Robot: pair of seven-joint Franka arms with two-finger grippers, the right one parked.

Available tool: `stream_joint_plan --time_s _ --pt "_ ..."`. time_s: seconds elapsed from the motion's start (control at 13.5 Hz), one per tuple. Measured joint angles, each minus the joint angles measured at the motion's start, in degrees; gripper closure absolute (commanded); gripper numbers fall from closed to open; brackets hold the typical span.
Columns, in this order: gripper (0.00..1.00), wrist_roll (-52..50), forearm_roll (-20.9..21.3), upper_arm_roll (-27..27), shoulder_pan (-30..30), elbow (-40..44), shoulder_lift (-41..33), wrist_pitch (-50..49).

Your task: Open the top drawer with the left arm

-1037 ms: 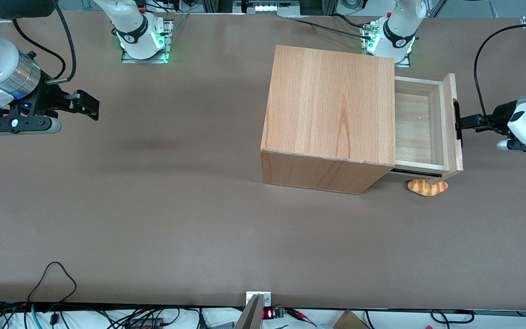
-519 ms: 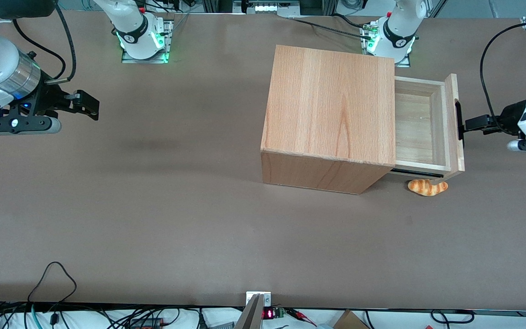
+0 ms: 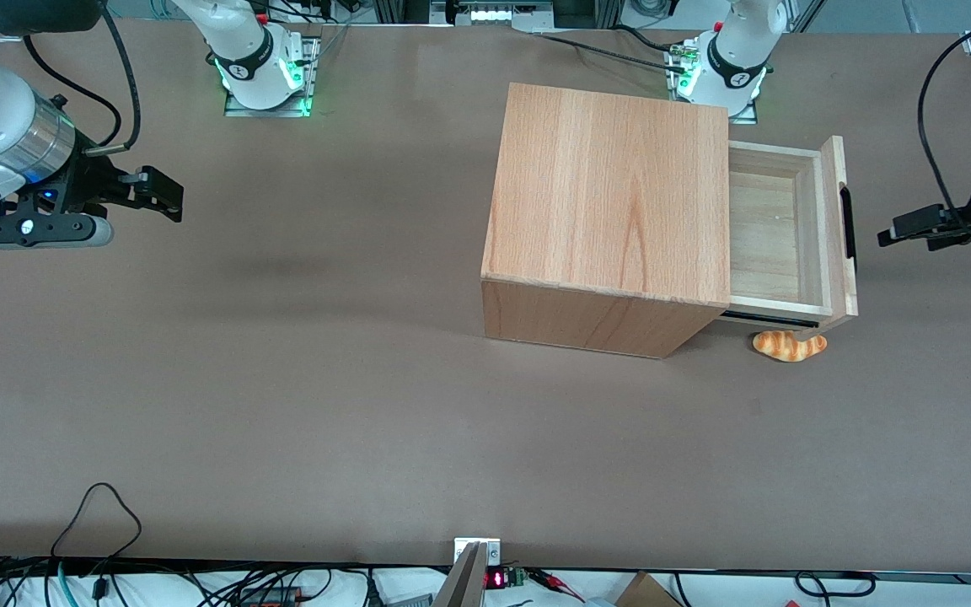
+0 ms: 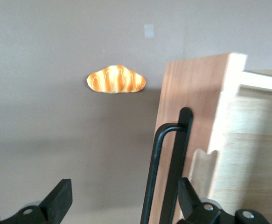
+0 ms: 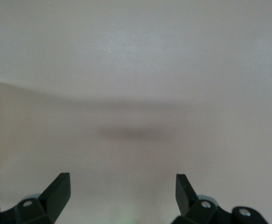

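Top drawer (image 3: 776, 232) is pulled partway out of the wooden cabinet (image 3: 612, 219), toward the working arm's end of the table (image 3: 283, 405); its paler inner boards are exposed. The black bar handle (image 3: 850, 222) stands out from the front panel with nothing touching it. A croissant (image 3: 789, 345) lies on the table just beside the drawer's front corner, nearer to the front camera than the drawer. The left arm's gripper (image 3: 888, 236) hovers in front of the front panel, near the handle but apart from it. In the left wrist view the fingers (image 4: 61, 198) stand wide apart, holding nothing, with the handle (image 4: 170, 163) and croissant (image 4: 116, 79) visible ahead
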Motion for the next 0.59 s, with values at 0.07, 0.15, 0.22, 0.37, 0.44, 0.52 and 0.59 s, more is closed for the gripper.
stream_joint_plan --time_s 0.07,0.15,0.22,0.37,0.44,0.52,0.59 --pt "0.0 0.0 0.0 -0.23 -0.01 1.22 -0.05 -0.41" --pt "0.0 -0.01 0.0 -0.45 -0.02 2.26 -0.1 -0.66" --pt "0.0 -0.01 0.0 -0.63 -0.03 3.11 -0.14 -0.93" --pt "0.0 -0.03 0.84 -0.84 -0.04 4.77 -0.22 -2.0" --pt "0.0 -0.22 2.15 -0.97 -0.03 5.84 -0.25 -2.64" --pt "0.0 -0.73 3.11 -1.21 -0.03 7.02 -0.3 -3.42" --pt "0.0 -1.28 3.4 -1.62 -0.05 8.23 -0.34 -4.43"
